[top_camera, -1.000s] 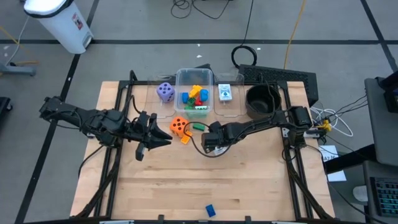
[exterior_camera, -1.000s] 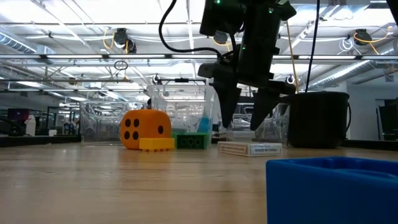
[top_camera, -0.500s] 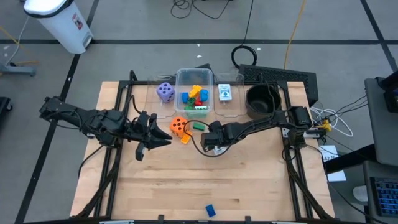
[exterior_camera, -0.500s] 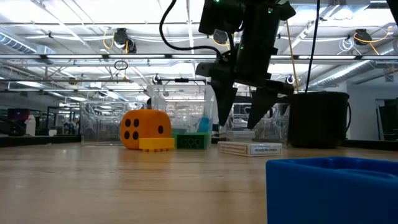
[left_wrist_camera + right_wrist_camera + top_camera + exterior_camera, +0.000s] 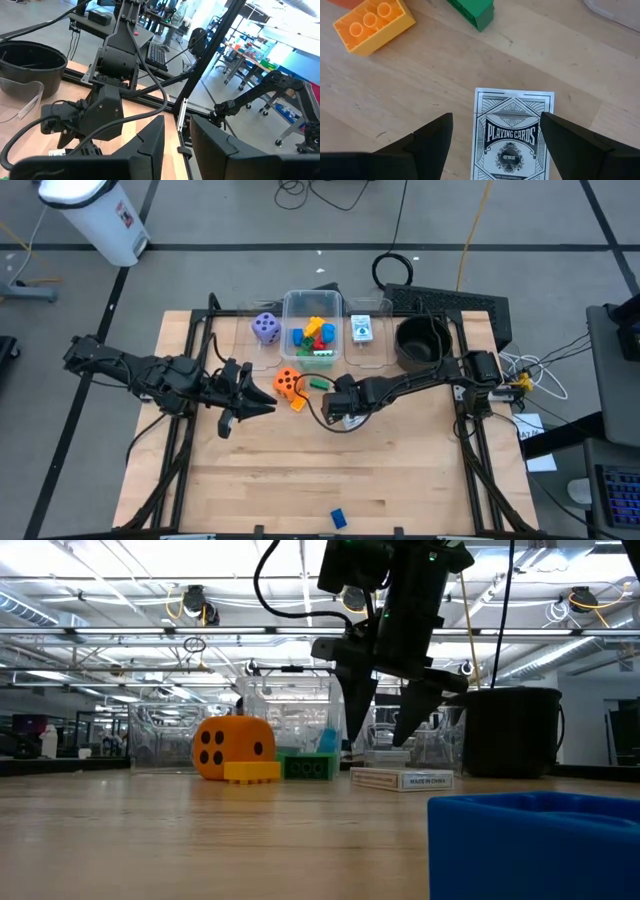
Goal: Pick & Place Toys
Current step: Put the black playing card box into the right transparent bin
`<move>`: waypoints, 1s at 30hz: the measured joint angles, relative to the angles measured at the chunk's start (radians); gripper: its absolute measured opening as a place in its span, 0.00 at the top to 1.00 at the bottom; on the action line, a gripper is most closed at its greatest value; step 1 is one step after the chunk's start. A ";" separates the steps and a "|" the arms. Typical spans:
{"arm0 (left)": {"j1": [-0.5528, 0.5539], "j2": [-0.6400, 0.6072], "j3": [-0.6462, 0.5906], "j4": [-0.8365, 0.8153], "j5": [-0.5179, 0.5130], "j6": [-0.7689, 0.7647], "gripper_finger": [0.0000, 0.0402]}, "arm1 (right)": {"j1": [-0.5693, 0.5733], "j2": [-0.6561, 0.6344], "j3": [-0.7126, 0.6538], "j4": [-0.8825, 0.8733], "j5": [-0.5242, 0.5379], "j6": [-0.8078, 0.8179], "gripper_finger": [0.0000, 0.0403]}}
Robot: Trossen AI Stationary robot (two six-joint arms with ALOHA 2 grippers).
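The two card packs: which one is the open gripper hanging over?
The pack lying flat on the bare table, printed "Playing Cards", sits between the right gripper's open fingers. The other pack lies in a clear tray by the black pot.

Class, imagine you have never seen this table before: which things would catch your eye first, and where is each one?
The right gripper hangs open just above a white playing-card box lying flat on the wooden table. Beside it to the left sit a bright orange dotted die, a yellow building block and a green building block. Behind them stands a clear plastic tub filled with colourful blocks, with a purple dotted die to its left.
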 joint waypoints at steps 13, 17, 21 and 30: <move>0.000 0.000 0.000 -0.001 0.000 0.000 0.76 | 0.008 0.000 -0.059 0.043 -0.023 0.001 0.02; 0.000 0.000 0.000 -0.016 0.000 0.000 0.76 | 0.017 0.000 -0.110 0.079 -0.032 0.012 0.03; 0.000 0.000 0.000 -0.028 0.000 -0.004 0.76 | 0.024 0.000 -0.136 0.088 -0.032 0.053 0.03; 0.000 0.000 0.000 -0.030 0.000 -0.004 0.76 | 0.029 -0.004 -0.199 0.209 -0.043 0.076 0.03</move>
